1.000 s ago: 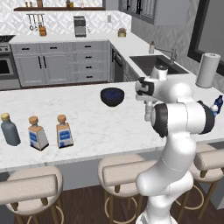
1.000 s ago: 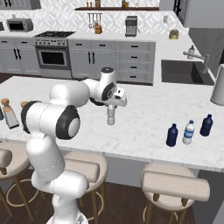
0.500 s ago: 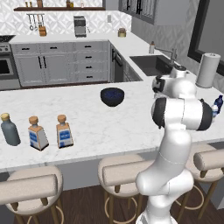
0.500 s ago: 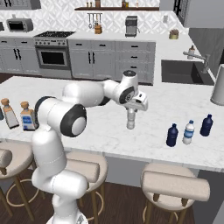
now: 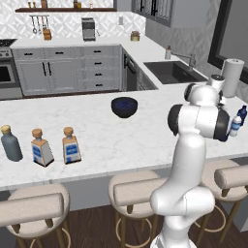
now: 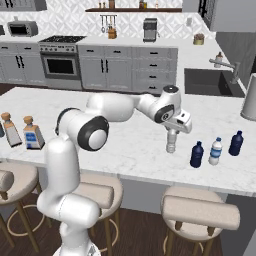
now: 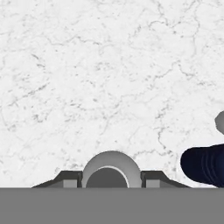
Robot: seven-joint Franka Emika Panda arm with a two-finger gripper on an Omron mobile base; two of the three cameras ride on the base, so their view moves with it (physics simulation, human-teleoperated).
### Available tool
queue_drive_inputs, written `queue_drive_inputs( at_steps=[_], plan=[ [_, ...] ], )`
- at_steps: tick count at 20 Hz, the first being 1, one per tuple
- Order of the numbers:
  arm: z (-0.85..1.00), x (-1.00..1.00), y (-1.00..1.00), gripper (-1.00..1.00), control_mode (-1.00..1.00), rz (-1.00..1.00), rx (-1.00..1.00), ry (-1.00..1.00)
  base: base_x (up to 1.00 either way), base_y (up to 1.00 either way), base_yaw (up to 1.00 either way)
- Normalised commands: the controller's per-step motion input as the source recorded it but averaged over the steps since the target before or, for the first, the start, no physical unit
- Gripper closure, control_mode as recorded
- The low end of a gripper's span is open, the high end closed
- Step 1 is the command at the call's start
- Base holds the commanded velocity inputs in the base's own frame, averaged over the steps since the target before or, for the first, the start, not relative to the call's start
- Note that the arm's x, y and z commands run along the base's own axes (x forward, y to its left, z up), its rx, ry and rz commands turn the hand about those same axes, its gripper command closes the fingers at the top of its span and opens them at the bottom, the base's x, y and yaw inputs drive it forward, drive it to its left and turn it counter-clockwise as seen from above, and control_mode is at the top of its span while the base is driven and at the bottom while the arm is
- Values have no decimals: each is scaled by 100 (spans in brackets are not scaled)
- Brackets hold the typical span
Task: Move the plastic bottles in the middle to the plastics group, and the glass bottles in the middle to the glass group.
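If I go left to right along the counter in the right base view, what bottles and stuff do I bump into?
Two cork-stoppered bottles → the gripper holding a clear bottle → dark navy bottle → clear bottle with blue label → dark blue bottle.

Grey cabinets, white marble island, padded stools, wood floor.

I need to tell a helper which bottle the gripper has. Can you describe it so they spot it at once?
On the white marble island counter, look right, toward the sink end, where three small bottles stand in a row. Just left of the nearest dark navy bottle, the gripper holds the clear bottle upright: pale and see-through, without the blue label band of the row's middle bottle.
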Motion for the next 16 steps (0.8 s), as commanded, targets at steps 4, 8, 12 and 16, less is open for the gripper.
queue_drive_inputs(
  at_steps=[4,8,12,16],
  plan=[
    [-4,0,-52,100,-100,-15,0,0,0,0,0],
    [0,0,-6,100,-100,-5,1,0,0,0,0],
    [0,0,9,100,-100,-14,0,0,0,0,0],
    [0,-1,24,100,-100,-25,0,0,0,0,0]
  ],
)
